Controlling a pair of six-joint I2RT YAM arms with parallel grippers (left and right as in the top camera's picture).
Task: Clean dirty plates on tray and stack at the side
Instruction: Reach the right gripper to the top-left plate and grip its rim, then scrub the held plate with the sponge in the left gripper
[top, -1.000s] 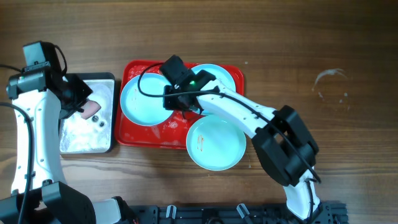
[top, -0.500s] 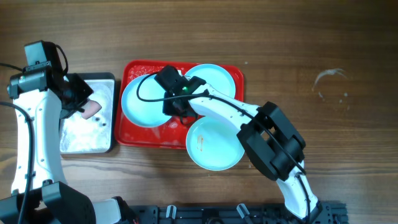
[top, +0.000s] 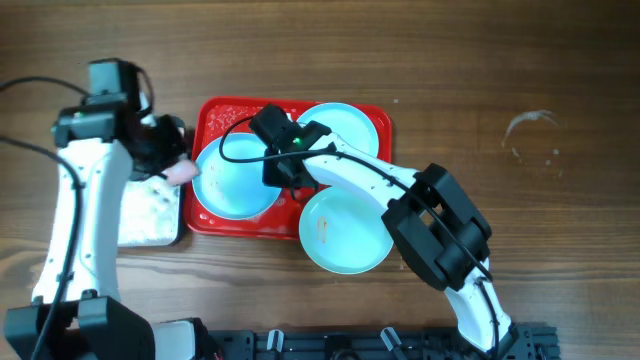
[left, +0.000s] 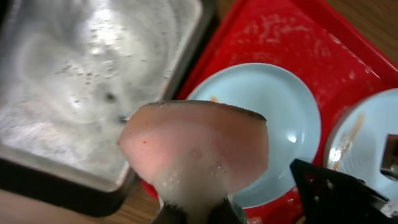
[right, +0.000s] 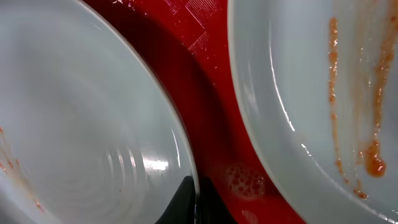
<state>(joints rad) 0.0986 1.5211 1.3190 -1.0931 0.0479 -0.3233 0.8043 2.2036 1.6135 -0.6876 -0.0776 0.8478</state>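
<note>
Plates (top: 345, 235) lie on the red tray (top: 213, 112), one hanging over its near rim. The left gripper (left: 194, 213) is clamped on a wet pink sponge (left: 196, 146), held above the left plate's edge, likely to scrub it. The right gripper (top: 283, 170) sits at that plate's rim, probably to steady it. Its fingers are mostly cut off, so whether they grip I cannot tell. Its arm hides the tray's middle.

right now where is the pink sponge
Overhead view: soft pink sponge held in the left claw, over the red plastic tray's left rim, beside the silver metal tray.
</note>
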